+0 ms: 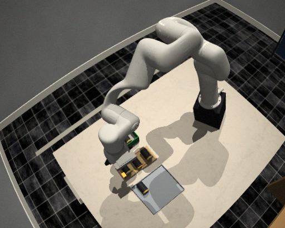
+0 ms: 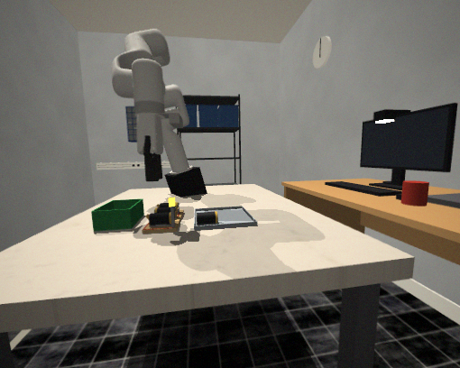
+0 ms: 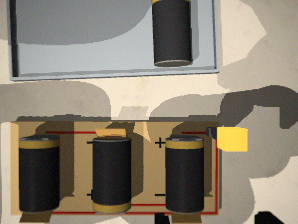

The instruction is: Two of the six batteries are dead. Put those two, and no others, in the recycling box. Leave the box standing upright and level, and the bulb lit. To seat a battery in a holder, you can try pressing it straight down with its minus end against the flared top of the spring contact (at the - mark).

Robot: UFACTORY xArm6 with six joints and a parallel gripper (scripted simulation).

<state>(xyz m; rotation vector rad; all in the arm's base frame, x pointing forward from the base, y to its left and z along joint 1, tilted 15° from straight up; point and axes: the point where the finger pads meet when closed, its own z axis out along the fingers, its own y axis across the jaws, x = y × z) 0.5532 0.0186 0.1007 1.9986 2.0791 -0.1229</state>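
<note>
Hand (image 1: 119, 153) (image 2: 153, 178) (image 3: 214, 219) is partly open, with its fingers apart and nothing held between them. It hangs in the air above the desk (image 1: 242, 156) (image 2: 120, 266) (image 3: 250, 30), fingers pointing down. Under it lies the wooden holder board (image 1: 153, 158) (image 2: 158, 229) (image 3: 150, 200), and three batteries lie there side by side.

In the wrist view, the left battery (image 1: 146, 153) (image 3: 39, 175) and the right battery (image 1: 126, 170) (image 3: 184, 175) have their gold band at the upper end. The middle battery (image 1: 136, 162) (image 3: 112, 175) has it at the lower end. Beside the right one is the bulb (image 1: 123, 174) (image 2: 171, 202) (image 3: 232, 139), which is bright yellow and looks lit.

One more battery, the tray battery (image 1: 142, 187) (image 2: 207, 218) (image 3: 172, 32), lies on its side in the grey tray (image 1: 169, 187) (image 2: 237, 216) (image 3: 65, 57), near one edge. The green box (image 1: 137, 138) (image 2: 115, 216) stands upright and level near the board, on the side away from the tray. Inside is at least one battery (image 1: 128, 141), partly hidden by the arm; I cannot tell if a second is there.
</note>
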